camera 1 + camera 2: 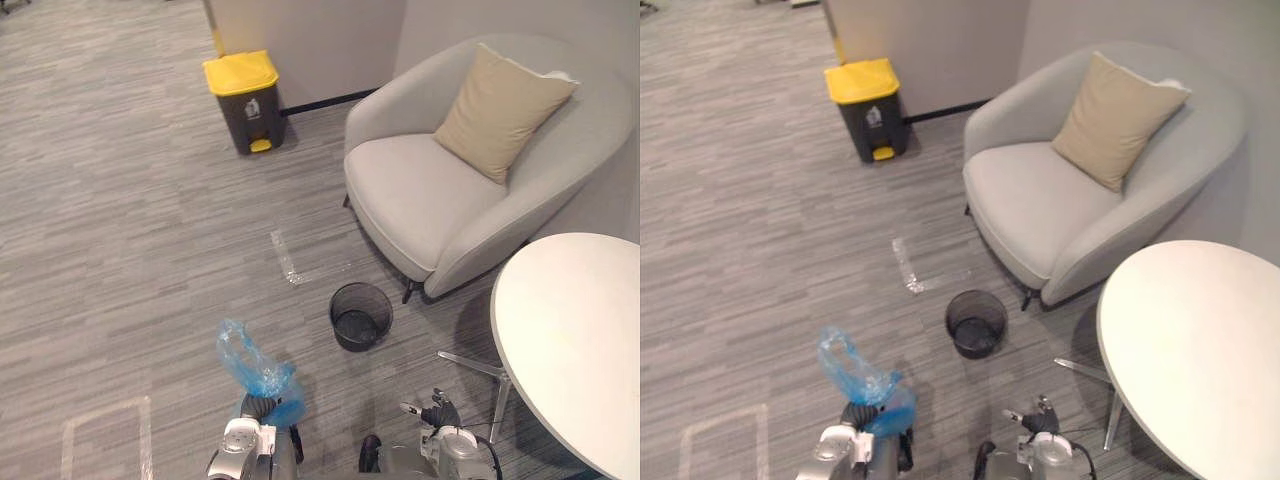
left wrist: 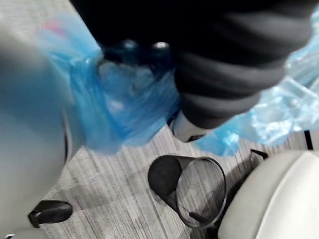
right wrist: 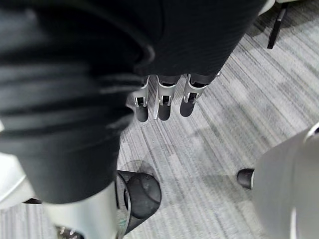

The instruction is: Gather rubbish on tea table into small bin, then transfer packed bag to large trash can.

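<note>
Fingers of left hand (image 1: 258,407) gripping crinkly blue bag (image 1: 245,365), round mesh bin (image 1: 361,315)

A pale grey armchair (image 1: 420,190) sits close to the wall (image 1: 320,40), with a beige cushion (image 1: 500,110) propped against its backrest — one corner pointing up. On the grey striped carpet (image 1: 120,230) in front of it lies a bent strip of clear tape (image 1: 287,262), and well apart from that, a faint taped outline (image 1: 105,410).

left hand (image 1: 258,408) low, seemingly clenched on blue bag (image 1: 250,365), right hand (image 1: 440,412) low, fingers (image 3: 164,107) straight
</note>
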